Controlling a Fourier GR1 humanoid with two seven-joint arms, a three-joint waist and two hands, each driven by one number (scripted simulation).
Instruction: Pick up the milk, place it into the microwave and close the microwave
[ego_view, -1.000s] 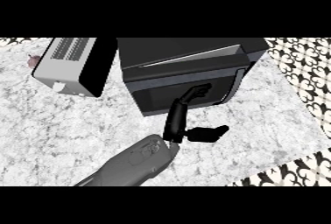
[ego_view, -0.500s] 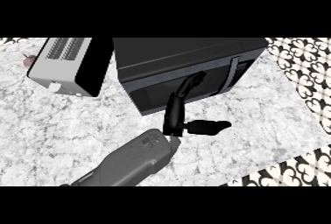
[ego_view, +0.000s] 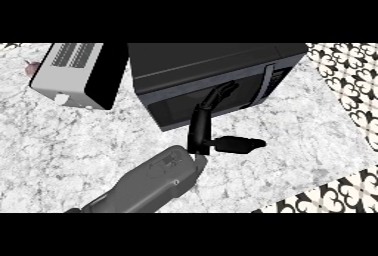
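You're pressing the left hand (ego_view: 198, 136), fingers straight and thumb spread, against the stiff hinged door (ego_view: 173, 107) of the black boxy microwave (ego_view: 214, 62). The milk isn't showing and is likely inside. Push near the handle edge.

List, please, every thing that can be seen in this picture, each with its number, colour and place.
microwave: one, black, at the back centre of the counter, front towards the robot
boxy appliance: one, white with a black face and vent slots on top, left of the microwave
small object: one, reddish, at the view's left edge beside the boxy appliance; too small to identify
counter: one, grey-white marble, under everything
patterned surface: black and white, along the right edge and in the lower right corner
forearm: one, grey, coming in from the lower edge, left of centre
left hand: one, black, straight fingers against the microwave's front, thumb out to the right
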